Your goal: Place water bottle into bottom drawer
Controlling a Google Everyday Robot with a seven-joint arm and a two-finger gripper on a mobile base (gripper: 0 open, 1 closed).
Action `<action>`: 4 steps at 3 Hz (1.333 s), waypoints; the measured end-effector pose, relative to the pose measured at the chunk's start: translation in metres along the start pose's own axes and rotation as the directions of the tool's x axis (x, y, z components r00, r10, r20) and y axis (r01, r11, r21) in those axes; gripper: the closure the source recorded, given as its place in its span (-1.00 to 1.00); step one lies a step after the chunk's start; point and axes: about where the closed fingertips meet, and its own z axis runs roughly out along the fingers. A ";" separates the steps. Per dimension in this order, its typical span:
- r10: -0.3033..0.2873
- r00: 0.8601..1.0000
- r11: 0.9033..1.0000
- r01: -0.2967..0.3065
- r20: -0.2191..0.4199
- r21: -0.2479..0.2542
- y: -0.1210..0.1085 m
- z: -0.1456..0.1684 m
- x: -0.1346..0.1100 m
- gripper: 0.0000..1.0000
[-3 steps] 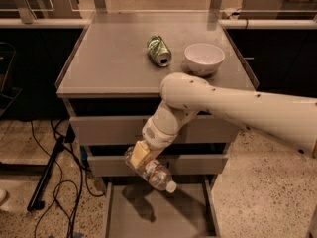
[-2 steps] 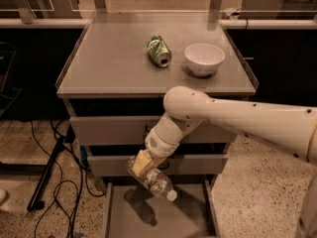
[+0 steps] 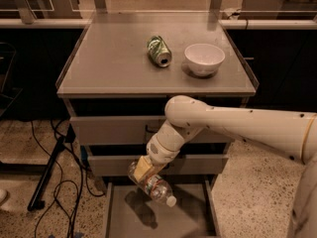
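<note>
My gripper [image 3: 142, 173] hangs in front of the cabinet, just above the open bottom drawer [image 3: 119, 217], and is shut on the water bottle [image 3: 154, 187]. The clear crinkled bottle lies tilted in the grip, white cap pointing down to the right, a little above the drawer's grey floor. Its shadow falls on the floor below. The drawer is pulled out towards the camera; its thin side walls show at left and right.
On the cabinet top [image 3: 109, 63] lie a green soda can [image 3: 158, 51] on its side and a white bowl [image 3: 204, 59]. Two upper grey drawers [image 3: 109, 130] are closed. Black cables and a stand leg [image 3: 47, 182] lie on the floor at left.
The arm has sunk a little and moved slightly right, carrying the bottle lower over the open bottom drawer. The can and bowl have not moved.
</note>
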 end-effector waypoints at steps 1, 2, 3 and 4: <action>0.021 1.000 1.000 -0.021 0.007 -0.005 -0.011 0.003 0.003 1.00; 0.074 0.996 0.997 -0.074 0.040 -0.010 -0.037 0.002 0.015 1.00; 0.136 0.988 0.991 -0.135 0.066 -0.020 -0.062 0.003 0.030 1.00; 0.183 0.981 0.983 -0.182 0.070 -0.024 -0.076 0.009 0.040 1.00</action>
